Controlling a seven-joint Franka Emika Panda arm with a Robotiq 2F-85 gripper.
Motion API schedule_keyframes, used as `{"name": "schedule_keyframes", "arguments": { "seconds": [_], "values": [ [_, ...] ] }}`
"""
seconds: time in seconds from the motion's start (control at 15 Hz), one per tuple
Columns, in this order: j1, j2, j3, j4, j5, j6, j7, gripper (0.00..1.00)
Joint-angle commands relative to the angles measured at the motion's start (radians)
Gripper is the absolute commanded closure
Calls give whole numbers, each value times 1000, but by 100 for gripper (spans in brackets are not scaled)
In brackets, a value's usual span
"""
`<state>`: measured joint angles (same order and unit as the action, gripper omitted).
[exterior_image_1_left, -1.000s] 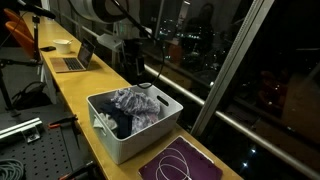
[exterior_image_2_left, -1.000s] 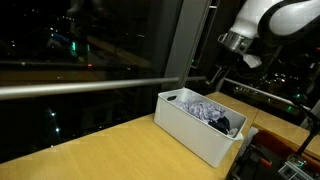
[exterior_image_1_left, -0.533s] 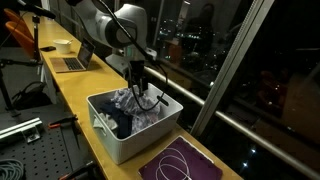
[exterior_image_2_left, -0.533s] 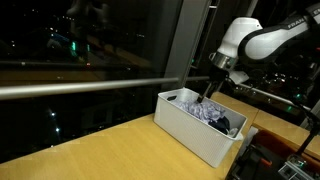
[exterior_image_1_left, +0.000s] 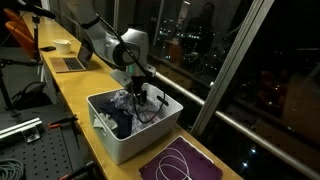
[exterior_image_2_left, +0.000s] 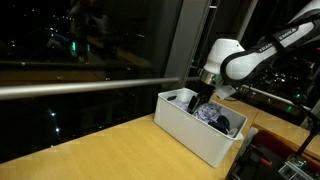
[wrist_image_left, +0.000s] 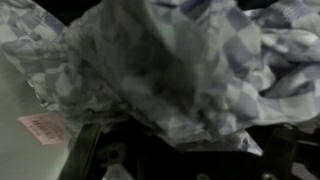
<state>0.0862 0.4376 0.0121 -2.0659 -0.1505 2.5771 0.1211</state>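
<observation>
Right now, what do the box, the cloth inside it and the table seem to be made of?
Box: likely plastic, white and matte; smooth stiff walls.
Cloth: probably woven fabric, soft; checked pattern, loose folds.
Table: wood or wood-look laminate; warm tan, smooth, slight sheen.

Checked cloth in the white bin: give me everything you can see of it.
The checked cloth looks like soft woven fabric in a pale blue-and-white check. It is crumpled into a loose heap with deep folds. It lies inside the white bin, partly on top of a dark garment, and rises to about the rim. The gripper, jaws open, is down in the bin right at the heap. It touches the fabric.
</observation>
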Motion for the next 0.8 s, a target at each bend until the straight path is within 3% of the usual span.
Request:
{"name": "schedule_keyframes", "arguments": {
  "seconds": [0.0,0.07,0.2,0.73],
  "values": [
    [47,60,-23,46,-13,-16,51,0],
    [53,58,-24,42,-9,-18,62,25],
    [58,33,-29,17,-3,-15,76,32],
    [2,-161,-11,-107,67,-25,58,93]
  ]
}}
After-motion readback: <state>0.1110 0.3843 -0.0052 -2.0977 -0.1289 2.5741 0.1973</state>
